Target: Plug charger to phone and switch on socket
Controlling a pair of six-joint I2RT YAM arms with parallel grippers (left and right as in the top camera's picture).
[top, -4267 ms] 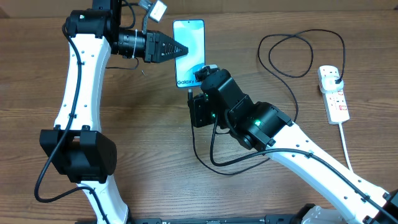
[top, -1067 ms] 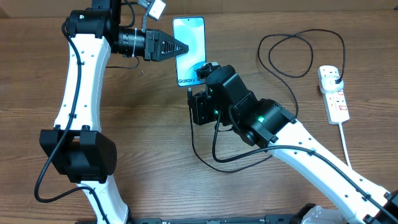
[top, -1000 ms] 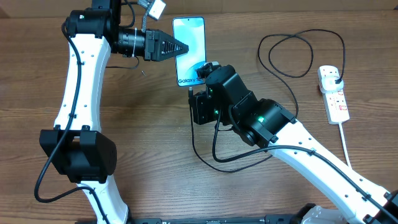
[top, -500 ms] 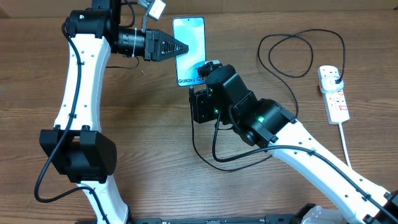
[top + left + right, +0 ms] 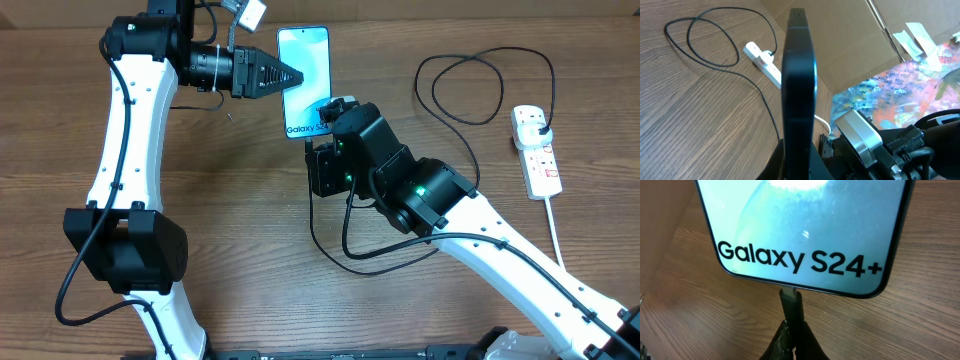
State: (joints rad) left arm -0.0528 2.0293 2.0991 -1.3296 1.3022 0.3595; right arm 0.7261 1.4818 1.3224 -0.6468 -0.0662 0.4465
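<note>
The phone (image 5: 306, 70) has a lit pale screen reading "Galaxy S24+" (image 5: 805, 225). My left gripper (image 5: 296, 77) is shut on its left side, and in the left wrist view it shows edge-on (image 5: 799, 75) between the jaws (image 5: 799, 162). My right gripper (image 5: 792, 332) is shut on the charger's black connector tip (image 5: 791, 304), which meets the middle of the phone's bottom edge. Overhead, that gripper (image 5: 322, 120) sits at the phone's lower right corner. The charger cable (image 5: 470, 90) loops over to its white plug (image 5: 538, 126), seated in the white socket (image 5: 540, 160).
The socket's thick white cord (image 5: 556, 235) runs toward the front right. A black cable (image 5: 330, 250) from the right arm loops over the wood below it. A white camera is mounted on the left arm. Cardboard and colourful clutter (image 5: 900, 85) fill the left wrist background.
The right gripper has crept slightly up toward the phone's bottom edge with the connector tip. The left arm and phone have held still.
</note>
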